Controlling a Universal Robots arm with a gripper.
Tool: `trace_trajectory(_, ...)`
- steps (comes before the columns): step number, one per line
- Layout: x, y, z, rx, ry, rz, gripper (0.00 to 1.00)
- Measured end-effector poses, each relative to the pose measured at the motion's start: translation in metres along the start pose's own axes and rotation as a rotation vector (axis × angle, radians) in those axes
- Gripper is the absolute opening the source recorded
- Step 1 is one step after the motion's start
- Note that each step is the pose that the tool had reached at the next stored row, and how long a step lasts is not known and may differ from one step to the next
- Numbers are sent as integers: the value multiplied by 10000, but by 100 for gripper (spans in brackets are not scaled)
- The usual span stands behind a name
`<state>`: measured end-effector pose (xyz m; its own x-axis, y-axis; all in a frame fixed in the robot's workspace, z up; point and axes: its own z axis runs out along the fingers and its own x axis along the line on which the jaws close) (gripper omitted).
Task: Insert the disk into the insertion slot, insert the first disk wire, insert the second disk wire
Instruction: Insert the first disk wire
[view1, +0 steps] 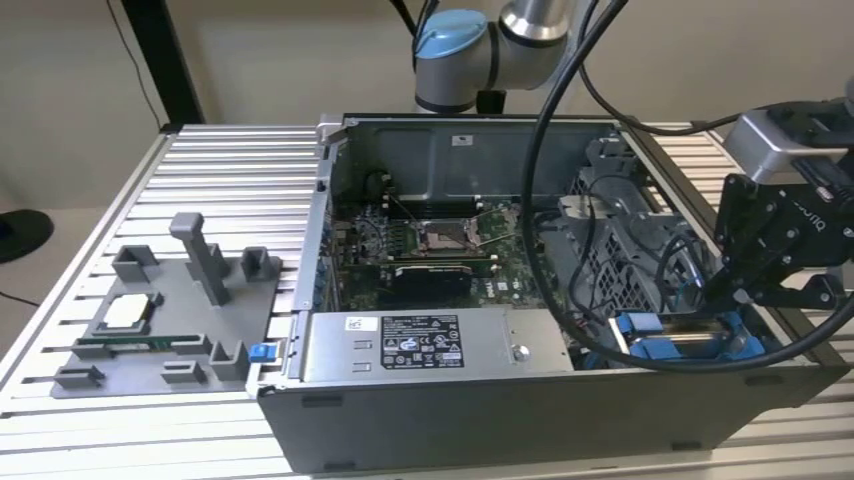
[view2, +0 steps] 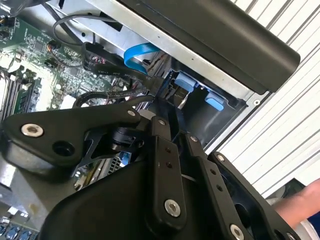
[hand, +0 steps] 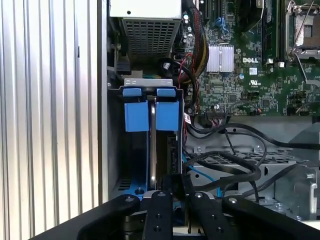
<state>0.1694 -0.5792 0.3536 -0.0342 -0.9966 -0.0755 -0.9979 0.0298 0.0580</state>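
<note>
The disk is seen edge-on, upright inside the slot, between blue clips. The gripper is positioned right at its edge; whether it is clamped cannot be told. Black cables are draped beside it.

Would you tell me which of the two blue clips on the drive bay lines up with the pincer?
The blue clip on the motherboard side: the pincer lines up with it, while its twin sits beside the case wall.

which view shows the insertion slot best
First wrist view: it looks along the insertion slot, both blue clips clear. Exterior view: partly behind cables. Second wrist view: clips glimpsed at an angle.
</note>
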Motion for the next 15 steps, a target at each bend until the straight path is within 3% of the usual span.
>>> trace_trajectory(15, 3, -4, 79, 27, -1, -1, 0)
